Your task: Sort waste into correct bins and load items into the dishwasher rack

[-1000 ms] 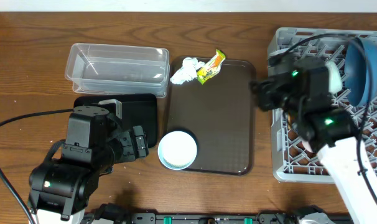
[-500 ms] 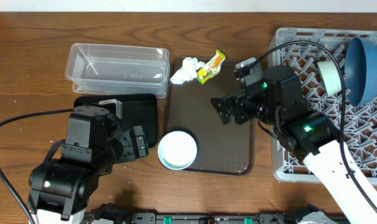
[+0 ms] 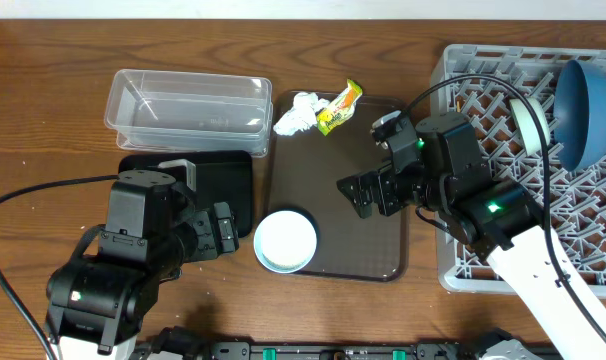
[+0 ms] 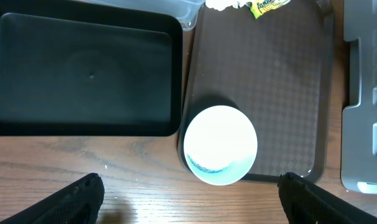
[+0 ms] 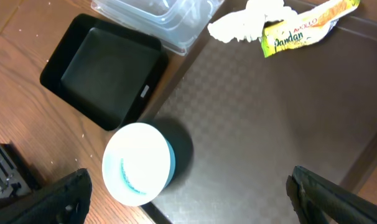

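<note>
Jaws apart; mint bowl, wht inside

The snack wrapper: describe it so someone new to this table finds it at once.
Start at the dark-brown tray in the middle of the table and go to its far edge, near the clear tub. Two scraps lie side by side there; the wrapper is the yellow-green printed one, right of the plain white tissue.

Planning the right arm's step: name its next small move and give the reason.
Probably slide the open right pincer toward the mint bowl: it hangs empty over the tray, and that bowl sits unloaded at the tray's near-left corner.
</note>
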